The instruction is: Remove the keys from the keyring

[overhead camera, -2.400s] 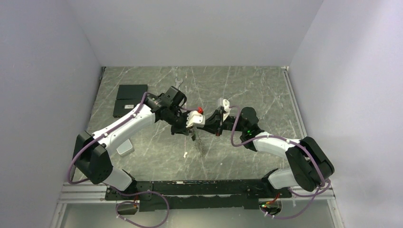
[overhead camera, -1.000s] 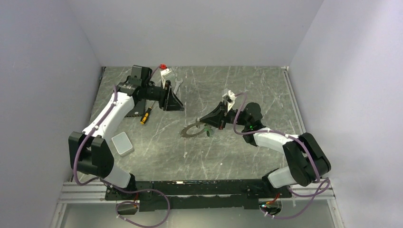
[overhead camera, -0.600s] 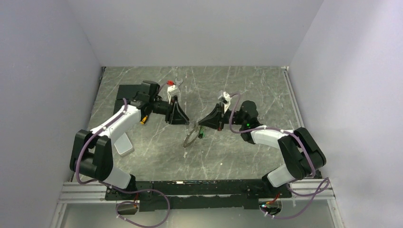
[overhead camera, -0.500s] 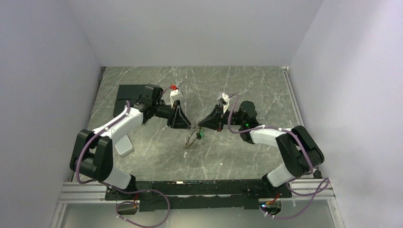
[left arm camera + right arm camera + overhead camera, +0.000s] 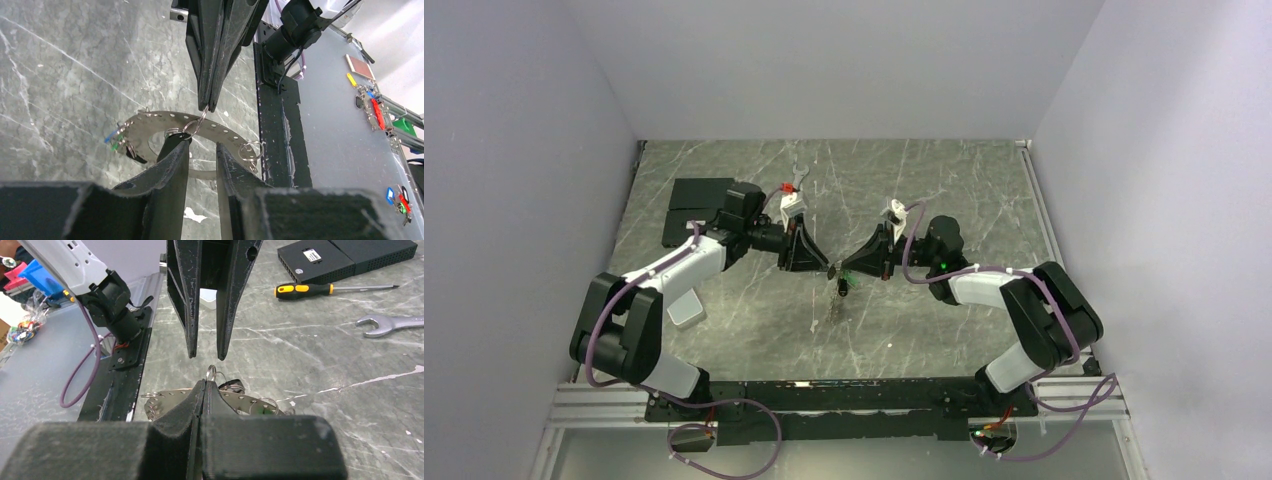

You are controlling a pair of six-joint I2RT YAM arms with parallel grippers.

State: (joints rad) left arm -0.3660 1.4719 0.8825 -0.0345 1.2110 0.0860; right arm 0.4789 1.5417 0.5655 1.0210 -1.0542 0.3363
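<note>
The keyring (image 5: 150, 118) is a flat silver hoop with a row of holes and several small split rings on it. It hangs tilted above the table in the top view (image 5: 839, 297). My right gripper (image 5: 205, 384) is shut on one small split ring (image 5: 211, 372) of the hoop (image 5: 242, 402). The keys (image 5: 115, 140), with green and blue heads, hang at the hoop's left end, and one green head (image 5: 269, 410) shows in the right wrist view. My left gripper (image 5: 202, 146) is open and empty. It faces the right gripper (image 5: 842, 271) tip to tip, just short of the hoop.
A silver wrench (image 5: 390, 322) and a yellow-handled screwdriver (image 5: 305, 289) lie on the marble table behind the left arm. Two flat black boxes (image 5: 696, 205) sit at the back left. A small white block (image 5: 686, 305) lies near the left arm's base.
My left gripper has come from the back left to the middle and now faces the right gripper. My right gripper has lowered the hoop a little, and it still hangs.
</note>
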